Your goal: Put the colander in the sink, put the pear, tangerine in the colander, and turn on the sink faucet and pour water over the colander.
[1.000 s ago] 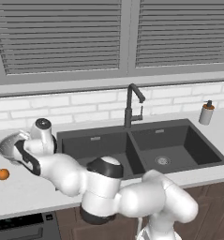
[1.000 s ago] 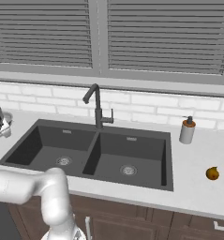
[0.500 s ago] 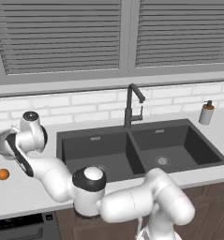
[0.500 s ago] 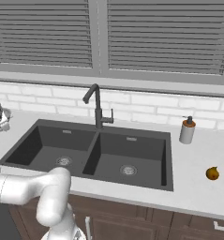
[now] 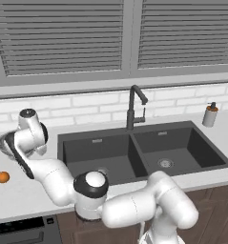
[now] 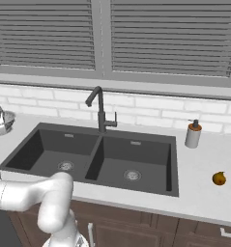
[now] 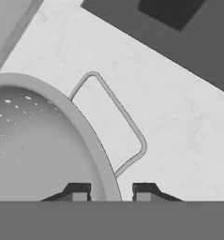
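Hand view: the gripper (image 7: 111,191) is clamped on the rim of the colander (image 7: 43,140), one fingertip inside the perforated bowl and the other outside, just beside the wire side handle (image 7: 114,123). Left base view: the colander (image 5: 2,144) sits on the counter (image 5: 25,195) left of the sink (image 5: 139,152), partly hidden by the arm, with the tangerine (image 5: 3,177) nearby on the counter. Right base view: the pear (image 6: 219,178) lies well apart, on the counter right of the sink, beyond the soap dispenser (image 6: 193,134). The step in hand is judged to be lifting the colander; a straight, level lift should precede any travel toward the near basin, since a rim grip may let the bowl swing.
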